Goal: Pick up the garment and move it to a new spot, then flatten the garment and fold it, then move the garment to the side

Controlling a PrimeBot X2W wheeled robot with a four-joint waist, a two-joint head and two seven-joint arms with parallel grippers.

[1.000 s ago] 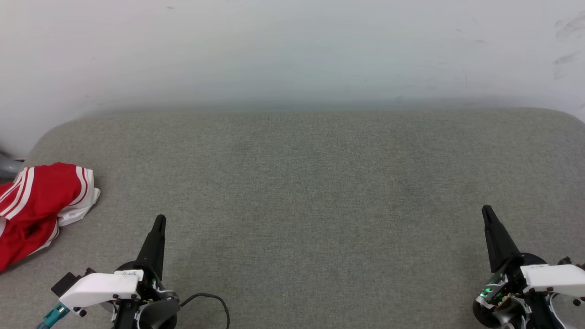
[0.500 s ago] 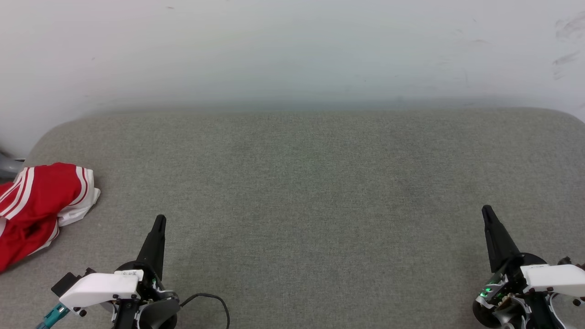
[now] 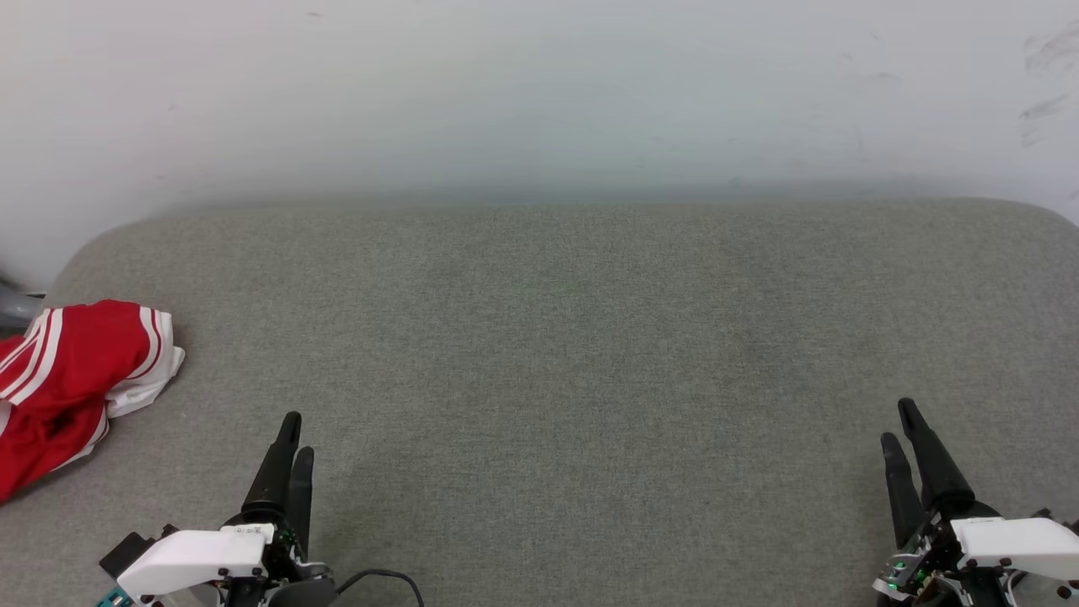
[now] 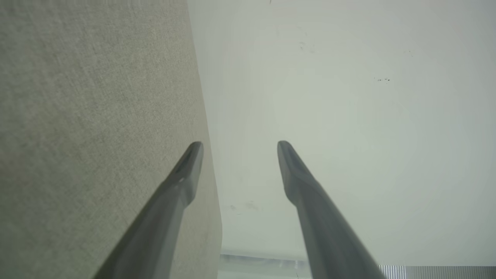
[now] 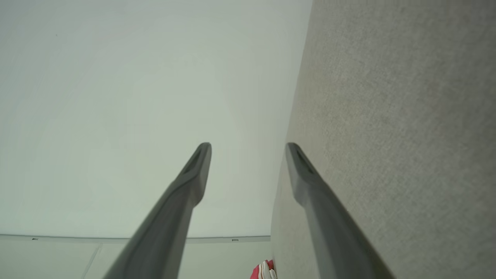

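The grey fabric-covered surface (image 3: pixel 590 354) looks the same as a second ago, wide and bare across its middle, with the pale wall (image 3: pixel 539 84) behind it. The garment (image 3: pixel 67 379) has not shifted either: it lies crumpled at the surface's far left edge, red with white striped trim, partly cut off by the edge of the head view and well apart from both arms. What has changed is small. The left hand (image 3: pixel 297 434) and the right hand (image 3: pixel 896 421), each showing as one closed dark point a moment back, have both sprung apart, and they sit a little lower in the head view than before. The wrist views show a clear gap between each pair of fingers, with nothing in either. I read this as the very start of the task: both hands are readied for a grasp, and the left, being nearer, seems the likelier to reach for the garment.
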